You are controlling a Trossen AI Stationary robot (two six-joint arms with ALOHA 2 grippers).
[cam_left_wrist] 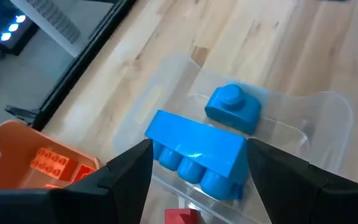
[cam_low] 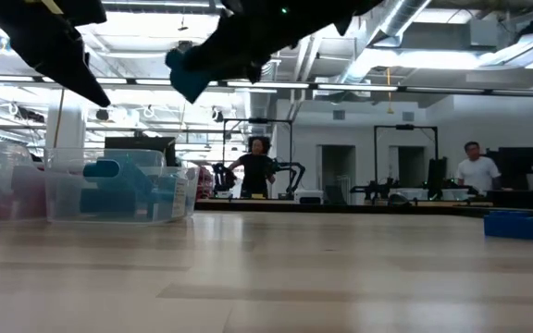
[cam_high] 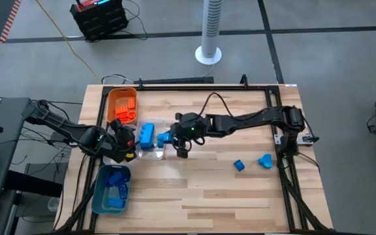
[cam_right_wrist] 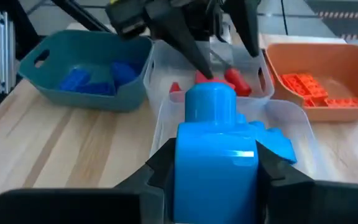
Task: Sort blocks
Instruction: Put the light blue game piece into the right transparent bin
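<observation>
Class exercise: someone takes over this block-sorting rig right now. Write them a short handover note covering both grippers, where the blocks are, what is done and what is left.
Right gripper: shut on a blue block, held above the clear tray.
Left gripper: over the same tray, its fingers open and empty, well above a wide blue block.
Done: orange blocks lie in the orange tray, blue blocks in the teal tray, red blocks in a clear tray.
Left: two blue blocks loose on the table, plus the blue ones in the clear tray.
</observation>
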